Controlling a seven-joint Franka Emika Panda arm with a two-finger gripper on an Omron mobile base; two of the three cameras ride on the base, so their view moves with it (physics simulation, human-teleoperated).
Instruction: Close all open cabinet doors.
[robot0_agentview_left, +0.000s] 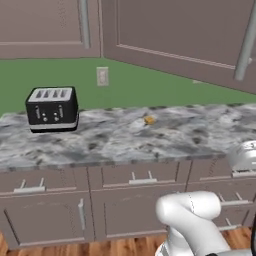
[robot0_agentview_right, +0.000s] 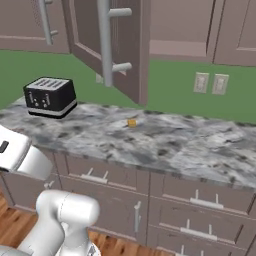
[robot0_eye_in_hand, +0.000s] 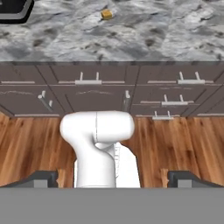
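One upper cabinet door (robot0_agentview_left: 185, 35) stands open, swung out over the counter, with its silver bar handle (robot0_agentview_left: 245, 45) at the right edge. From the other side the same open door (robot0_agentview_right: 122, 45) juts forward with its handle (robot0_agentview_right: 105, 40) facing me. The upper door to its left (robot0_agentview_left: 45, 22) is shut, and so are the doors to its right (robot0_agentview_right: 180, 25). The lower cabinet doors (robot0_eye_in_hand: 96, 103) under the counter are shut. My gripper (robot0_eye_in_hand: 113, 178) is open with nothing between its fingertips (robot0_eye_in_hand: 43, 177). It is held high in front of the base cabinets, looking down over the arm's base and the counter.
A black toaster (robot0_agentview_left: 52, 108) stands at the left of the marble counter (robot0_agentview_left: 190, 135). A small orange-yellow item (robot0_agentview_left: 149, 120) lies mid-counter. Wall outlets (robot0_agentview_right: 201, 82) sit on the green backsplash. Drawers (robot0_agentview_right: 200, 202) line the front. A wooden floor (robot0_eye_in_hand: 26, 148) lies below.
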